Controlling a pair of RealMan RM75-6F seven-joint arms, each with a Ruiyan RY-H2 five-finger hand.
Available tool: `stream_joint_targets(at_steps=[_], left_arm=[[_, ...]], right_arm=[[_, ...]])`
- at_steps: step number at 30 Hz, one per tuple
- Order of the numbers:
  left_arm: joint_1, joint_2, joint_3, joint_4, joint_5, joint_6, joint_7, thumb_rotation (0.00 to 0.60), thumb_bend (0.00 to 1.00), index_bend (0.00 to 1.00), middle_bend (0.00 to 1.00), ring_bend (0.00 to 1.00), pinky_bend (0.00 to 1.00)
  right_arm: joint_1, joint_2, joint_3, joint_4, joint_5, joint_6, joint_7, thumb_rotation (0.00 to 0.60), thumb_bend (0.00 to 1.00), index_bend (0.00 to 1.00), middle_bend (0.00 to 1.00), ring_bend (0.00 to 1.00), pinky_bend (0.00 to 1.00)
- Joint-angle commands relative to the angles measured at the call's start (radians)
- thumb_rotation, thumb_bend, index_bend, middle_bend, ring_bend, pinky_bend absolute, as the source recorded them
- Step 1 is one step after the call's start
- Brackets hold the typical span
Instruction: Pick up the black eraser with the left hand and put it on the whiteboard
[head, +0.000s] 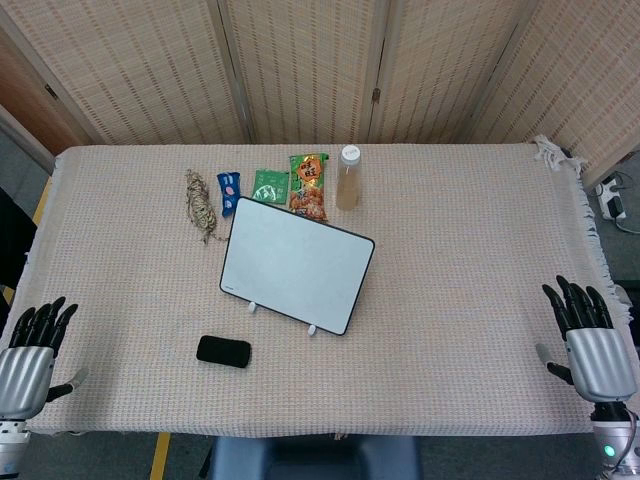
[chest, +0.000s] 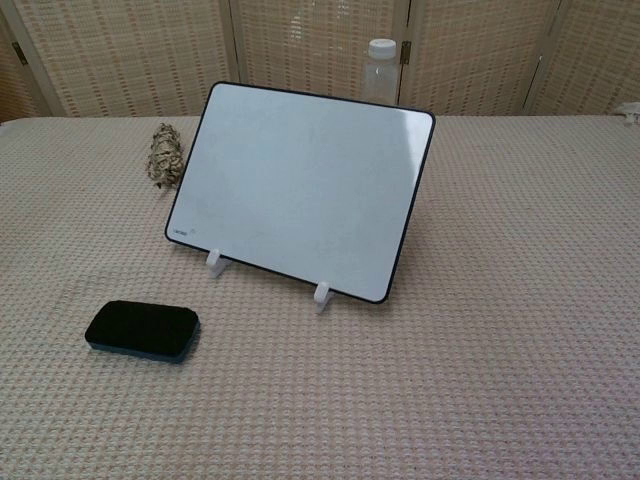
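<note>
The black eraser (head: 224, 351) (chest: 141, 329) lies flat on the tablecloth, in front of the whiteboard's near left corner. The whiteboard (head: 296, 263) (chest: 303, 187) leans back on two small white feet near the table's middle, its face blank. My left hand (head: 30, 359) hovers at the near left table edge, fingers spread and holding nothing, well left of the eraser. My right hand (head: 592, 346) hovers at the near right edge, fingers apart and empty too. Neither hand shows in the chest view.
Behind the whiteboard stand a clear bottle (head: 348, 177) (chest: 381, 70), an orange snack bag (head: 309, 187), a green packet (head: 270, 185), a blue packet (head: 228, 185) and a coil of twine (head: 201, 204) (chest: 164, 153). Folding screens (head: 310, 60) close off the back.
</note>
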Motion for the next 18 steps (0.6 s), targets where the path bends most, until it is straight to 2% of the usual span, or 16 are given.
stream_joint_targets(at_steps=[1, 7, 12, 18], left_arm=[[-0.014, 0.010, 0.009, -0.005, 0.003, -0.035, -0.017, 0.600, 0.23, 0.00, 0.05, 0.01, 0.04], [-0.062, 0.026, 0.030, 0.007, 0.039, -0.118, -0.089, 0.600, 0.23, 0.00, 0.05, 0.02, 0.08], [-0.094, 0.018, 0.023, 0.028, 0.032, -0.162, -0.095, 0.600, 0.23, 0.00, 0.05, 0.03, 0.10], [-0.112, 0.010, 0.002, 0.047, 0.014, -0.167, -0.113, 0.600, 0.23, 0.00, 0.07, 0.03, 0.11]], right_arm=[[0.002, 0.002, 0.001, -0.002, 0.004, -0.005, 0.000, 0.600, 0.34, 0.00, 0.00, 0.00, 0.00], [-0.005, -0.002, 0.002, -0.006, 0.012, 0.000, -0.013, 0.600, 0.33, 0.00, 0.00, 0.00, 0.00], [-0.001, -0.010, 0.012, -0.006, 0.027, -0.004, -0.027, 0.600, 0.34, 0.00, 0.00, 0.00, 0.00], [0.023, -0.016, 0.028, 0.000, 0.066, -0.051, -0.046, 0.600, 0.33, 0.00, 0.00, 0.00, 0.00]])
